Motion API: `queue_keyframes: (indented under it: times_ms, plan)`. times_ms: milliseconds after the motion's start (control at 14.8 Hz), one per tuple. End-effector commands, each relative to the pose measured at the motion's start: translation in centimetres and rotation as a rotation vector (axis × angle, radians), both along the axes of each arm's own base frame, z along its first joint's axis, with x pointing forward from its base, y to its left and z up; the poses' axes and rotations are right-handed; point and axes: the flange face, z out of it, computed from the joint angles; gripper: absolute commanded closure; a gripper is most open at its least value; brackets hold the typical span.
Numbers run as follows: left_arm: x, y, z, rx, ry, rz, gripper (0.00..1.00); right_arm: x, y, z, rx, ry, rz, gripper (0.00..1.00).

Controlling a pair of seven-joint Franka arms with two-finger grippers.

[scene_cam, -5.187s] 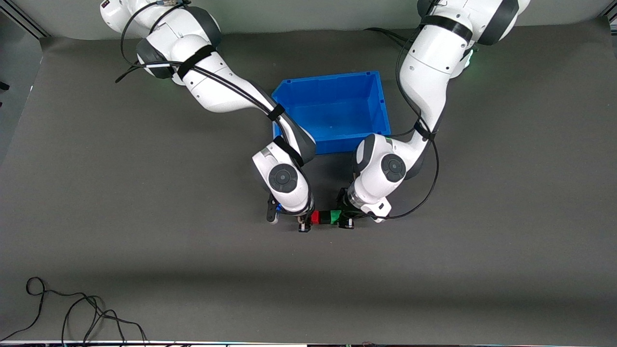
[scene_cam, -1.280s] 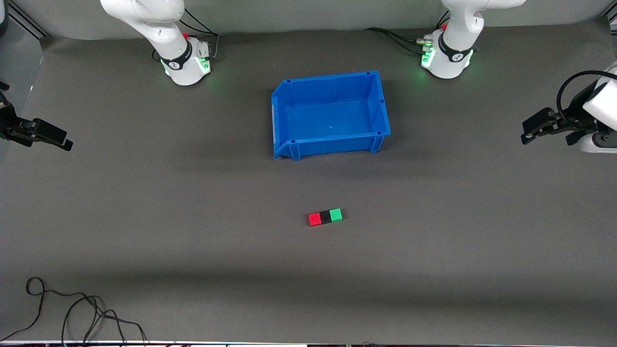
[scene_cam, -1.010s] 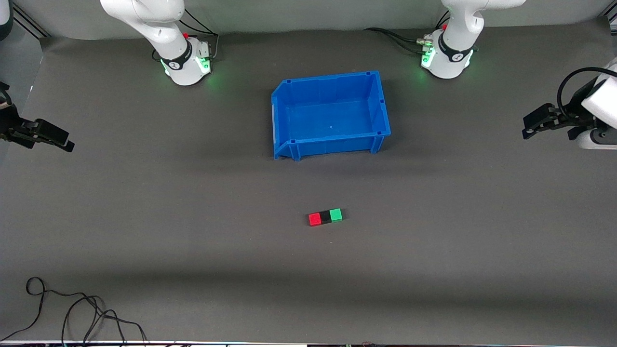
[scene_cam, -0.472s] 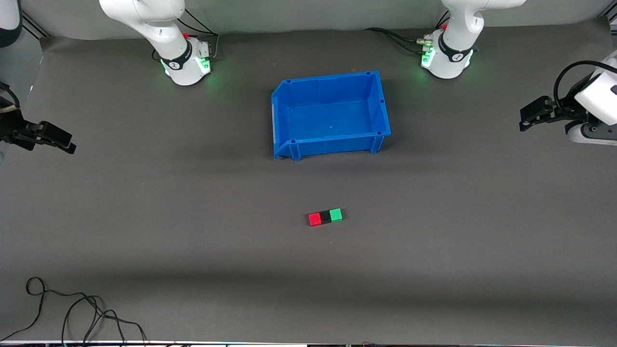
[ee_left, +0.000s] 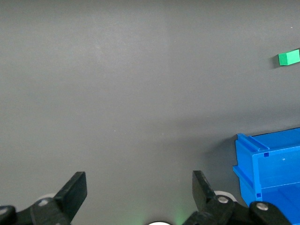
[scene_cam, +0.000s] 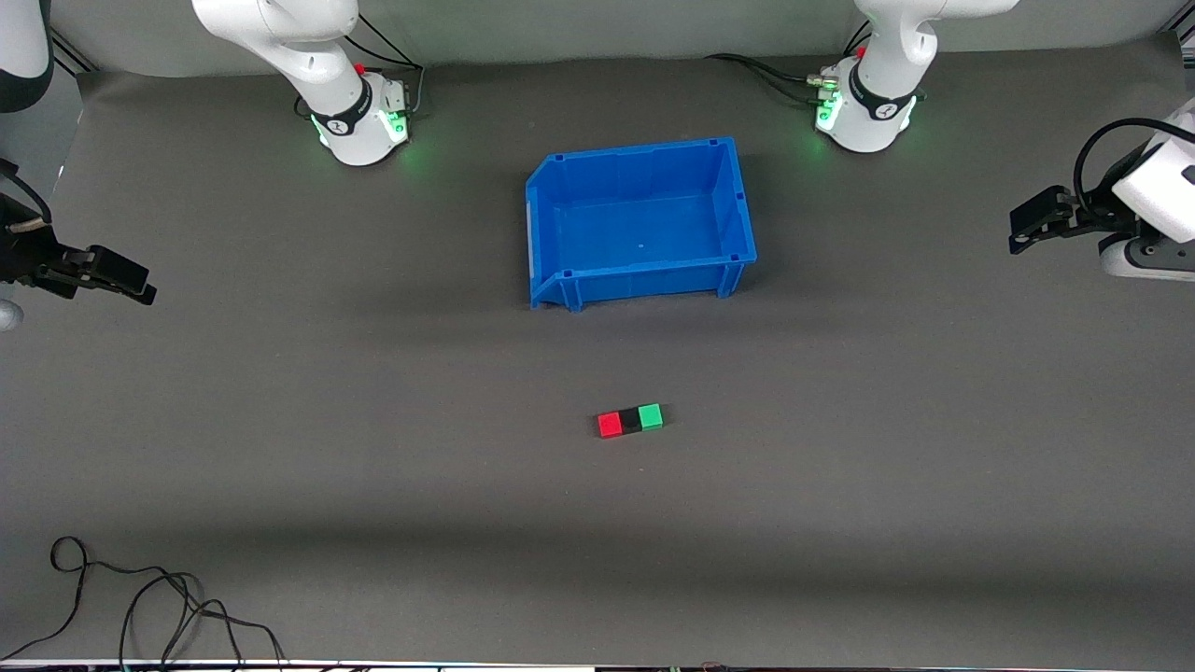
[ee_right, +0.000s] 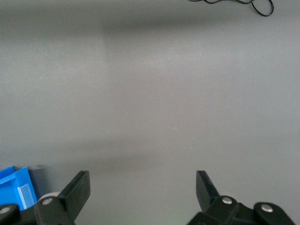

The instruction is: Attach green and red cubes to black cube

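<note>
The red cube, the black cube and the green cube lie touching in one short row on the dark mat, black in the middle, nearer to the front camera than the blue bin. The left wrist view catches only the green cube, at its edge. My left gripper hangs open and empty over the left arm's end of the table. At the right arm's end, my right gripper is likewise open and empty, with bare mat between its fingers.
A blue bin stands empty between the cube row and the arm bases. A black cable coils on the mat near the front edge at the right arm's end.
Both arms have pulled away from the cube row to the table's ends, leaving the three cubes joined. Over the last second the right gripper has drifted slightly; the cubes have not moved.
</note>
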Motion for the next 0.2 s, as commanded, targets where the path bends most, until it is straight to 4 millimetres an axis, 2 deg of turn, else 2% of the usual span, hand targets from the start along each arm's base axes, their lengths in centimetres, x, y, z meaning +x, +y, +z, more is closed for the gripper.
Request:
queue_keyframes:
  times_ms: [0, 135]
  plan:
    - [0.10, 0.02, 0.81, 0.018, -0.001, -0.017, 0.00, 0.05, 0.14, 0.39, -0.018, -0.004, 0.016, 0.01]
    - [0.09, -0.14, 0.88, 0.018, -0.003, -0.020, 0.00, 0.06, 0.23, 0.39, -0.018, -0.004, 0.016, 0.01]
